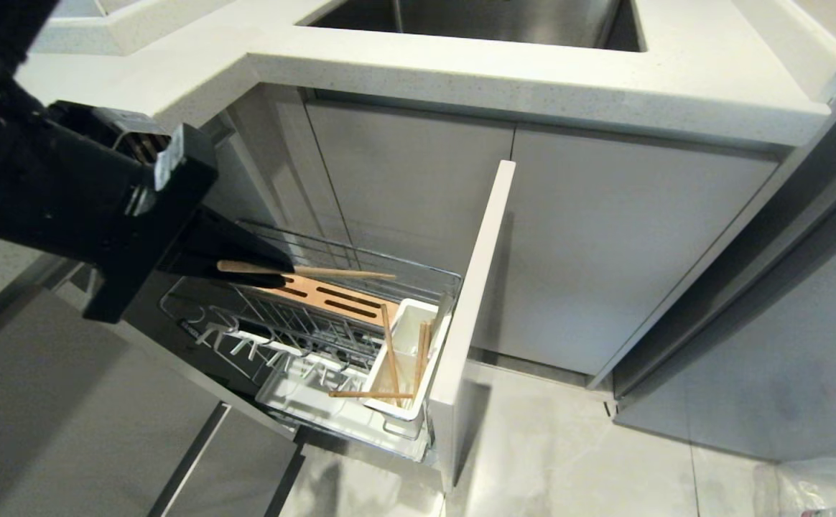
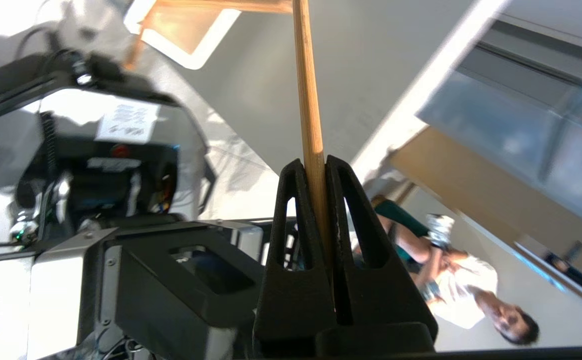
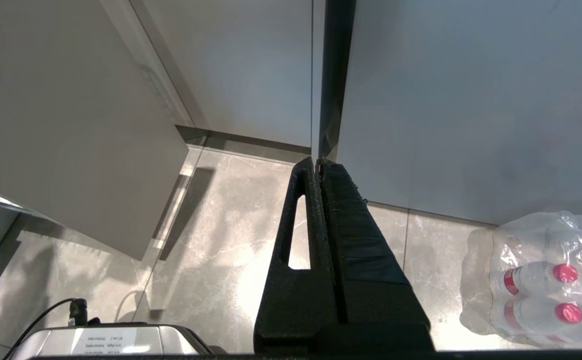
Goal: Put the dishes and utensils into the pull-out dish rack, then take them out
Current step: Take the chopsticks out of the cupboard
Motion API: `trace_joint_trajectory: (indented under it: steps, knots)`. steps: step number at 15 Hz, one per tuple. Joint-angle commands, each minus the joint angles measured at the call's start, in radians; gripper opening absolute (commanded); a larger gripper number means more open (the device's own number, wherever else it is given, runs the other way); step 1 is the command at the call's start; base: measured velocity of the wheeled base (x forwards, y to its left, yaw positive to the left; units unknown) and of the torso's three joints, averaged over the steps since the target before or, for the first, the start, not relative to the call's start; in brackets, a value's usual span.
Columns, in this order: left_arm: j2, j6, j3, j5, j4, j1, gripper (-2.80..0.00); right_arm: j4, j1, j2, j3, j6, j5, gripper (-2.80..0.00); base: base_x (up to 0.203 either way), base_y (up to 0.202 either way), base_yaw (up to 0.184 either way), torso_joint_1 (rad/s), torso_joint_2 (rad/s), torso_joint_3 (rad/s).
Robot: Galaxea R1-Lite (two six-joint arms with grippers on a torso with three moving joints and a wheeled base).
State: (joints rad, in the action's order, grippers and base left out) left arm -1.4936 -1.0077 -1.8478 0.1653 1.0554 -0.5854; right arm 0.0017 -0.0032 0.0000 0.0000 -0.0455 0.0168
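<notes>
1. Left gripper [image 1: 274, 273] is squeezed shut on one chopstick [image 1: 346, 273]. It hangs above the back part of the dish rack [image 1: 418, 269], at about 9 o'clock in the head view.

2. Seen from the left wrist, the two black fingers [image 2: 298, 210] press the chopstick [image 2: 311, 110] tight between them. No gap shows beside the stick.

3. That stick lies almost flat. Its long line runs from 9 o'clock to 3 o'clock. The thick end pokes out behind the fingers, and the thin tip points toward 3 o'clock.

4. White cup [image 1: 407, 359] for forks and sticks sits at the front of the rack, just behind the grey front panel [image 1: 479, 287]. From the gripper it lies toward 4 o'clock and lower down.

5. More wooden sticks [image 1: 389, 352] are in that cup. Three stand leaning, and one lies across near the cup's bottom end.

6. I see no bowl, plate or fork in the rack.

7. I think the stick is either going into the cup or coming out. I cannot tell which. To go in, it would need to tip up with its thin end down.

8. Right gripper [image 3: 319, 165] is shut and holds nothing. It is held roughly level, well apart from the rack, so the left arm is the nearer one.
</notes>
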Motion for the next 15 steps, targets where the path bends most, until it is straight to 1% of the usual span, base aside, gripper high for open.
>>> trace_joint_trajectory:
  steps: [1,2,3,4,5,6,7,8,9,10,12,13,14,15]
  knots:
    - [0.059,-0.006,-0.014,0.0,0.005,-0.012,-2.8,0.0,0.0,0.0,0.002,0.0,0.0,-2.8,0.0,0.0,0.0,0.0,0.0,0.0]
    - [0.086,-0.006,-0.024,-0.006,0.004,-0.017,-2.8,0.0,0.0,0.0,0.002,0.0,0.0,-2.8,0.0,0.0,0.0,0.0,0.0,0.0]
    - [0.125,-0.006,-0.033,-0.026,0.002,-0.029,-2.8,0.0,0.0,0.0,0.002,0.0,0.0,-2.8,0.0,0.0,0.0,0.0,0.0,0.0]
    - [0.161,0.002,-0.047,-0.068,-0.001,-0.045,-2.8,0.0,0.0,0.0,0.002,0.0,0.0,-2.8,0.0,0.0,0.0,0.0,0.0,0.0]
    - [0.192,0.028,-0.058,-0.113,-0.004,-0.05,-2.8,0.0,0.0,0.0,0.002,0.0,0.0,-2.8,0.0,0.0,0.0,0.0,0.0,0.0]
    - [0.225,0.076,-0.071,-0.172,-0.01,-0.053,-2.8,0.0,0.0,0.0,0.002,0.001,0.0,-2.8,0.0,0.0,0.0,0.0,0.0,0.0]
    - [0.26,0.132,-0.08,-0.253,-0.025,-0.053,-2.8,0.0,0.0,0.0,0.002,0.0,0.0,-2.8,0.0,0.0,0.0,0.0,0.0,0.0]
    - [0.281,0.17,-0.085,-0.316,-0.049,-0.051,-2.8,0.0,0.0,0.0,0.002,0.001,0.0,-2.8,0.0,0.0,0.0,0.0,0.0,0.0]
    - [0.304,0.21,-0.086,-0.41,-0.09,-0.041,-2.8,0.0,0.0,0.0,0.002,0.0,0.0,-2.8,0.0,0.0,0.0,0.0,0.0,0.0]
    - [0.324,0.26,-0.086,-0.479,-0.123,-0.005,-2.8,0.0,0.0,0.0,0.002,0.001,0.0,-2.8,0.0,0.0,0.0,0.0,0.0,0.0]
    - [0.335,0.338,-0.088,-0.553,-0.157,0.08,-2.8,0.0,0.0,0.0,0.002,0.0,0.0,-2.8,0.0,0.0,0.0,0.0,0.0,0.0]
    - [0.337,0.373,-0.087,-0.588,-0.175,0.136,-2.8,0.0,0.0,0.0,0.002,0.001,0.0,-2.8,0.0,0.0,0.0,0.0,0.0,0.0]
    - [0.336,0.421,-0.085,-0.619,-0.186,0.202,-2.8,0.0,0.0,0.0,0.002,0.001,0.0,-2.8,0.0,0.0,0.0,0.0,0.0,0.0]
    - [0.331,0.456,-0.084,-0.643,-0.192,0.273,-2.8,0.0,0.0,0.0,0.002,0.0,0.0,-2.8,0.0,0.0,0.0,0.0,0.0,0.0]
